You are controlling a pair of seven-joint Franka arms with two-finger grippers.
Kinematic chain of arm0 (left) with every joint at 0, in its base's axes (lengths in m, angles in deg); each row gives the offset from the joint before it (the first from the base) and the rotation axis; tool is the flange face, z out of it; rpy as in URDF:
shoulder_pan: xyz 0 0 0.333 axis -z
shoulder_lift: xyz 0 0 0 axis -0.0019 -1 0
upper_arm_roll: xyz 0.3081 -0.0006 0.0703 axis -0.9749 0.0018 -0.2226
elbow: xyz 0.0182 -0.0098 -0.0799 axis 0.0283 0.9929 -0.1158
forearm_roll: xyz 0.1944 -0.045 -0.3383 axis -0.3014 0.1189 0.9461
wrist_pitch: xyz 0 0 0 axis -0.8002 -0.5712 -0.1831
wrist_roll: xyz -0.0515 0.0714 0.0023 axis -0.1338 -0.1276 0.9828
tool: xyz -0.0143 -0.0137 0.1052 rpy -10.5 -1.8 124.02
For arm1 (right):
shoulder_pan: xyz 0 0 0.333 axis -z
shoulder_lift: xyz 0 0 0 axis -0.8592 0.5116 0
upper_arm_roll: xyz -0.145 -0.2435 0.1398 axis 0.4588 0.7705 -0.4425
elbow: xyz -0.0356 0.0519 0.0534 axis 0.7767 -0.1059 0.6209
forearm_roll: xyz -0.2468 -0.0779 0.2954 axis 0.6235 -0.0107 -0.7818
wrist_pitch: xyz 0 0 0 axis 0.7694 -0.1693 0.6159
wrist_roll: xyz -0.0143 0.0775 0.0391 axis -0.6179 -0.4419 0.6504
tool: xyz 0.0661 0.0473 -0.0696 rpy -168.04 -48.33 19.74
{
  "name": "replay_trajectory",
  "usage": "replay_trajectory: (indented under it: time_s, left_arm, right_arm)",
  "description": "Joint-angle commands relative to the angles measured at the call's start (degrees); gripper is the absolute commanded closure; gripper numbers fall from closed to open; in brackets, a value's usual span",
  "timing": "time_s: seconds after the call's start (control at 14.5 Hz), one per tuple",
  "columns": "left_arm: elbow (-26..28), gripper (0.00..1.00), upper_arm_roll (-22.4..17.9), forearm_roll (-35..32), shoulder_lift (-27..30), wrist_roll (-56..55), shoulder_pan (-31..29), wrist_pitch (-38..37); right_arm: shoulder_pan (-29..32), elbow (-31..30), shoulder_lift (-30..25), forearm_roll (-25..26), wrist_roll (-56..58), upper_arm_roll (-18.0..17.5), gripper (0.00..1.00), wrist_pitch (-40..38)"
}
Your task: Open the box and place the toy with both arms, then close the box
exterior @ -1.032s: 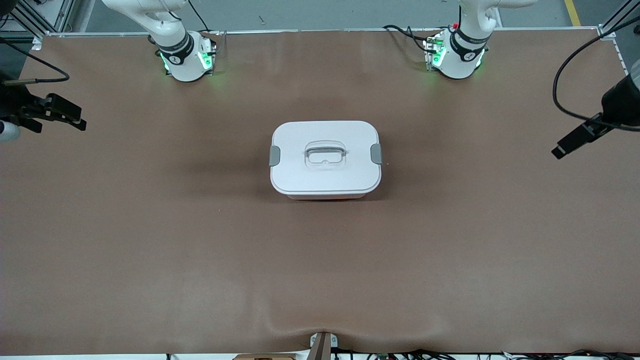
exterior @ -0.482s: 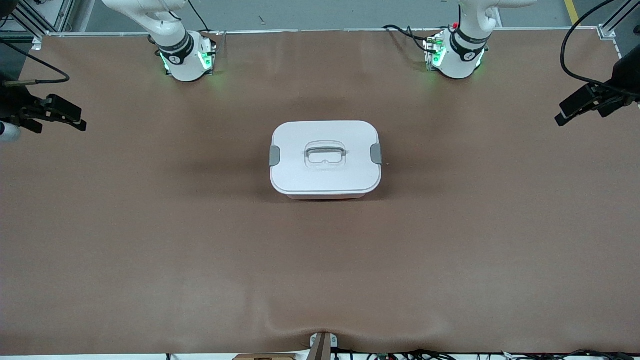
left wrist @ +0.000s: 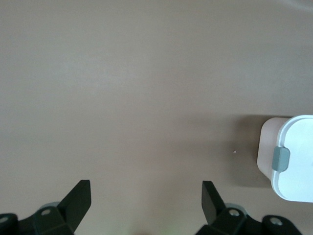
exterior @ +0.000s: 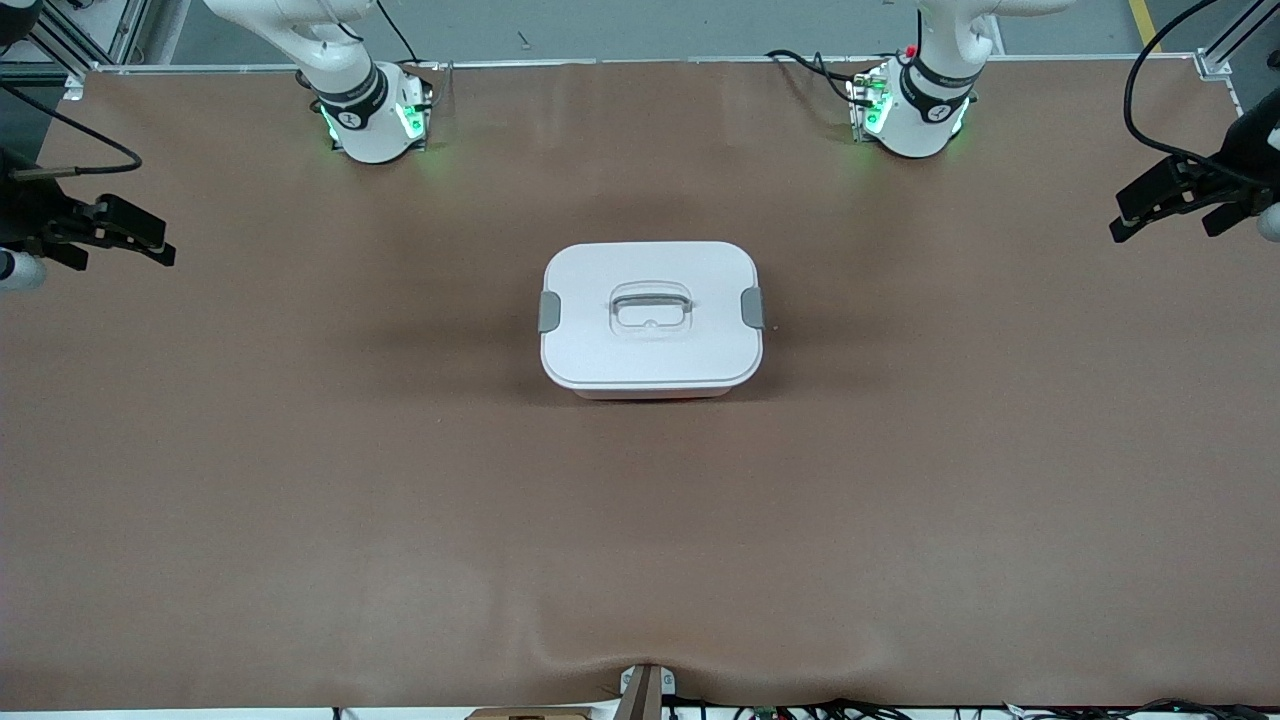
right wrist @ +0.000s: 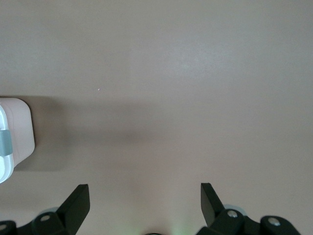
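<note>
The box (exterior: 650, 318) sits in the middle of the table with its flat white lid on, grey clips (exterior: 549, 311) at both ends and a recessed handle (exterior: 651, 305) in the centre. One end of the box (left wrist: 291, 159) shows in the left wrist view, the other end of the box (right wrist: 14, 139) in the right wrist view. My left gripper (exterior: 1165, 218) hangs open over bare table at the left arm's end. My right gripper (exterior: 120, 250) hangs open over bare table at the right arm's end. Both the left gripper (left wrist: 145, 193) and the right gripper (right wrist: 145, 196) hold nothing. The toy is out of view.
A brown cover (exterior: 400, 480) spans the whole table. The right arm's base (exterior: 375, 120) and the left arm's base (exterior: 915, 115) stand along the edge farthest from the front camera. A small bracket (exterior: 645, 690) sits at the nearest edge.
My left gripper has swung away from the front camera and turned, staying over the left arm's end of the table. The right gripper has barely shifted. The box has not moved.
</note>
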Motion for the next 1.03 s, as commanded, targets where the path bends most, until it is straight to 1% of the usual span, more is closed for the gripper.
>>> replay_trajectory:
  time_s: [0.0,0.62,0.96]
  left_arm:
    - [1.54,0.00,0.41,-1.03,1.93,0.28,-0.28,-0.70]
    - [1.28,0.00,0.41,-0.50,1.14,0.36,-0.19,-0.53]
    - [0.14,0.00,0.06,-0.59,0.18,0.45,-0.02,-0.61]
  right_arm:
    - [0.53,0.26,0.11,-0.07,0.15,-0.11,0.00,-0.58]
    - [0.53,0.34,0.55,-0.16,0.15,-0.11,0.00,-0.32]
    - [0.53,0.17,0.55,-0.16,0.15,-0.11,0.00,-0.58]
